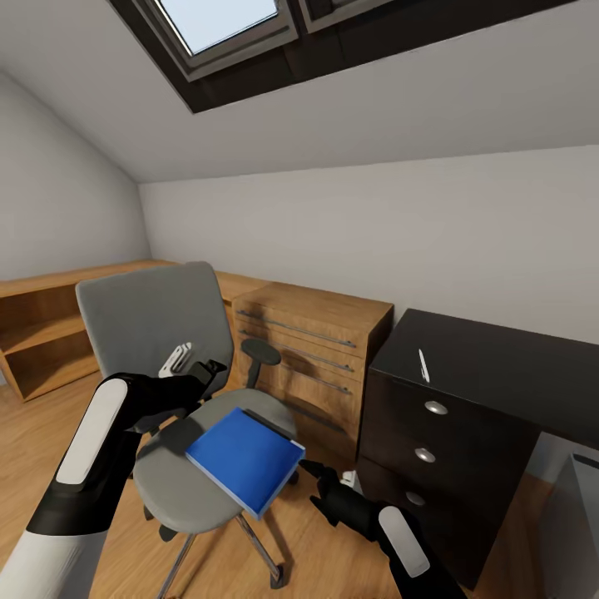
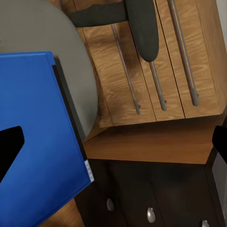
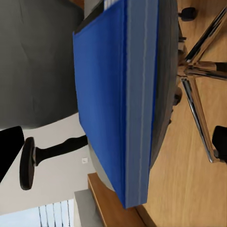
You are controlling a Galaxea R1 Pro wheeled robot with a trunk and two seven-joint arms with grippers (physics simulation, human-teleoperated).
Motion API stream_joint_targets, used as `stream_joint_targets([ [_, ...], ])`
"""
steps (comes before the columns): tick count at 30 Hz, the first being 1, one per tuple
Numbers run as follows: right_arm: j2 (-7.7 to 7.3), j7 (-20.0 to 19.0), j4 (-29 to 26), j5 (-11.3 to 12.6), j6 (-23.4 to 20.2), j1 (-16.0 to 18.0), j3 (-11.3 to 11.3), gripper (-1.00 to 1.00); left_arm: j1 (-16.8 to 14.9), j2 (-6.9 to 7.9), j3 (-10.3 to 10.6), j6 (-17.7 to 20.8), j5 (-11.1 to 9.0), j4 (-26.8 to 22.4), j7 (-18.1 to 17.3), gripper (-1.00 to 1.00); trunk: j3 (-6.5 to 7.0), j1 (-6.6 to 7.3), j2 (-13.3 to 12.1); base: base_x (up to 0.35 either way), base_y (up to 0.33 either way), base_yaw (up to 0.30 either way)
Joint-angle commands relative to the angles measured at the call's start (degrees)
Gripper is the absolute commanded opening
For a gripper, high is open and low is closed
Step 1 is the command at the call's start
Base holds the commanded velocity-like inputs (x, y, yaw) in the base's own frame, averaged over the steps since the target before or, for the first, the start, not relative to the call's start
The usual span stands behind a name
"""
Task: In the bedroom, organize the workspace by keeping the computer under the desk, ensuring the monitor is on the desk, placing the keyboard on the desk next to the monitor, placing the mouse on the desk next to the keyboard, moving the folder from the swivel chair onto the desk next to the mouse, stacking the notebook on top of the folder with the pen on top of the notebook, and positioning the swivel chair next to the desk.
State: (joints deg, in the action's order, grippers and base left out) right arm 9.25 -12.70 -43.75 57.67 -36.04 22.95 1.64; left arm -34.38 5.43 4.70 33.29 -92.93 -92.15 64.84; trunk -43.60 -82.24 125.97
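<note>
Head view has the folder (image 1: 245, 457) flat on the swivel chair (image 1: 154, 320) seat, between both grippers. Left gripper (image 1: 200, 378) sits behind it, right gripper (image 1: 320, 478) just beside its near corner, jaws wide w/ nothing held. Right wrist cam shows folder's page edge + chrome base (image 3: 198, 75). Wood floor (image 1: 25, 433), black drawers (image 1: 433, 433) right of it.

A grey swivel chair (image 1: 170, 474) stands on the wooden floor (image 1: 33, 433). A blue folder (image 1: 245, 457) lies flat on its seat.
</note>
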Motion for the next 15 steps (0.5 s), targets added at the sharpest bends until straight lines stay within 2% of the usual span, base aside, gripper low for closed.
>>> stream_joint_targets([
  [1,0.05,-0.02,0.02,0.07,-0.29,0.02,0.18,1.0,-0.06,0.03,0.03,0.28,-0.23,-0.04,0.37,1.0,-0.06,0.01,0.03,0.0,0.0,0.0],
  [4,0.06,0.11,0.05,0.07,-0.27,0.0,0.19,1.0,-0.07,0.02,0.05,0.28,-0.23,-0.04,0.37,1.0,-0.06,0.01,0.03,0.0,0.0,0.0],
  [11,0.07,0.2,0.07,0.11,-0.39,0.01,0.27,1.0,-0.29,-0.03,0.21,0.28,-0.23,-0.04,0.37,1.0,-1.32,-1.53,2.84,0.0,0.0,0.0],
  [15,0.02,0.21,0.07,0.15,-0.44,0.01,0.21,1.0,-0.39,-0.06,0.28,0.3,-0.23,-0.04,0.37,1.0,-1.32,-1.53,2.84,0.0,0.0,0.045],
])
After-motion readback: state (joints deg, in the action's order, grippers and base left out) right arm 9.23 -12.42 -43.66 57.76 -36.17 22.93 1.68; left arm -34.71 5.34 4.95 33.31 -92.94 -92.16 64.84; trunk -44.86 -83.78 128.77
